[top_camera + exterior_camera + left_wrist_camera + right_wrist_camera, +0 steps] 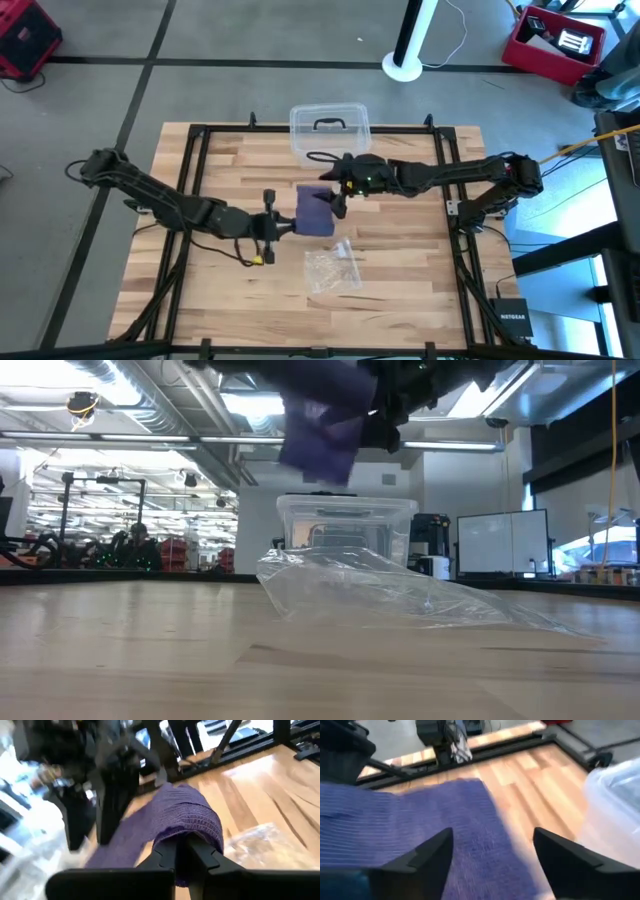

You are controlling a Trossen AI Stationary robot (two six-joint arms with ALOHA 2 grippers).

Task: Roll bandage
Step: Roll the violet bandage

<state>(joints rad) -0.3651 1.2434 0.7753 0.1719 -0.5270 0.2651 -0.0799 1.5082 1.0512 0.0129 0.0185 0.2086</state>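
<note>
Above centre-frame wooden table [400,270], left gripper [283,226] pinches limp, light bandage [315,208] by its fold; right gripper [337,200] spread.

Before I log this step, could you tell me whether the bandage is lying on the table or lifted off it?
Lifted: the low view shows the bandage hanging above the table, and the left gripper is shut on it.
</note>
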